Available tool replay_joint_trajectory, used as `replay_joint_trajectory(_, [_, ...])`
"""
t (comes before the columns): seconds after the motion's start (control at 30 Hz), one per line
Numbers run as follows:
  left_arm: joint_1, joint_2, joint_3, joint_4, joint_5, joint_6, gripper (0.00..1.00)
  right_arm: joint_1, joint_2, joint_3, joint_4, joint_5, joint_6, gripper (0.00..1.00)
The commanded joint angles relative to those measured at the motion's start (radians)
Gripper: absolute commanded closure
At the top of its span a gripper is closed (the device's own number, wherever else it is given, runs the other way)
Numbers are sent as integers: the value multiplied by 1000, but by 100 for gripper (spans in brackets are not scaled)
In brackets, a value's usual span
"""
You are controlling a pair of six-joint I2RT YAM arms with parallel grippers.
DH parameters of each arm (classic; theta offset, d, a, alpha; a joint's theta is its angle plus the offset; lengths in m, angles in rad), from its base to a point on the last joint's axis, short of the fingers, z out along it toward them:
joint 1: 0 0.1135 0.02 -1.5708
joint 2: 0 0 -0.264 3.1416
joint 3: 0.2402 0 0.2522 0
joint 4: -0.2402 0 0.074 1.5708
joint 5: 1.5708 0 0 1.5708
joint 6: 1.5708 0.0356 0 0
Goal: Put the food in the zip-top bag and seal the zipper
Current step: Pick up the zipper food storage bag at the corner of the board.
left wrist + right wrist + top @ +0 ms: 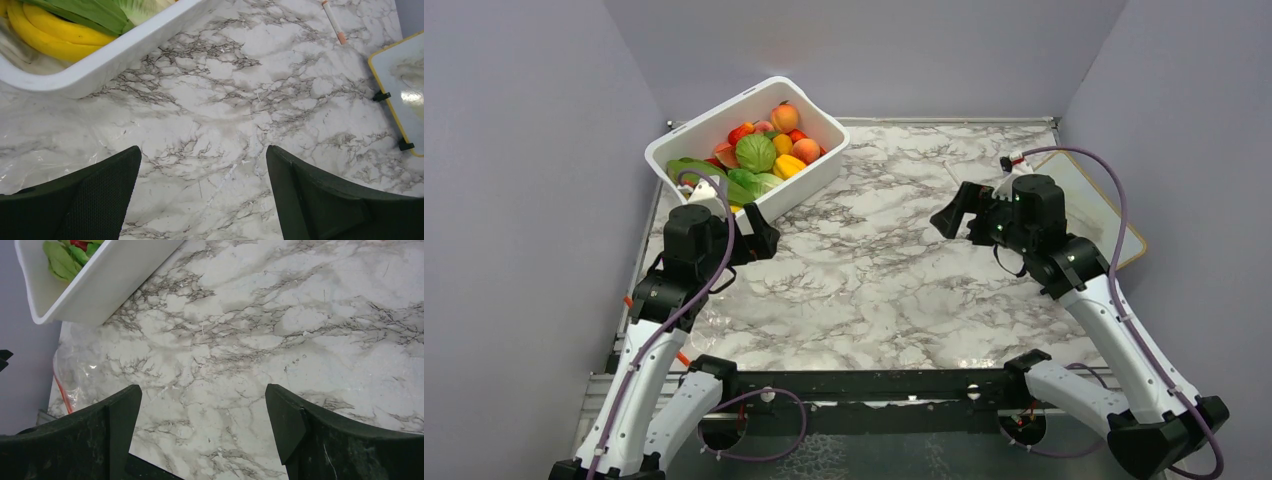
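The food lies in a white tub (724, 108) at the back left: a round green cabbage (755, 153), a leafy bunch (696, 168), peaches (785, 117), and red and yellow pieces. The clear zip-top bag (712, 308) lies flat on the marble at the left, partly under my left arm. Its orange-red zipper (62, 389) runs slantwise across the table's front left corner. My left gripper (760, 236) is open and empty, above the marble just in front of the tub (125, 47). My right gripper (952, 216) is open and empty over the right middle of the table.
A whiteboard with a yellow rim (1114, 225) lies at the right edge and also shows in the left wrist view (400, 75). A marker pen (332, 21) lies at the back. Grey walls close in the left, back and right sides.
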Motion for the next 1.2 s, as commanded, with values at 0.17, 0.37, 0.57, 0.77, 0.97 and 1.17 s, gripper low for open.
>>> replay_joint_trajectory(0.17, [8,10,-15,-6,-46,-6,1,-5,6,6,29,2,-13,4])
replay_joint_trajectory(0.37, [8,33,-21,-16,-121,-20,1,-4,0,14,37,-10,-16,4])
replay_joint_trajectory(0.57, [8,88,-38,-62,-314,-82,3,-4,-2,26,39,-16,-19,4])
replay_joint_trajectory(0.77, [8,169,-61,-76,-413,-159,33,-4,-15,4,65,-24,-22,4])
replay_joint_trajectory(0.97, [8,254,-91,-101,-472,-243,33,-5,-15,1,63,-34,-31,4])
replay_joint_trajectory(1.17, [10,334,-132,-102,-515,-337,33,-4,-11,-7,44,-7,-28,5])
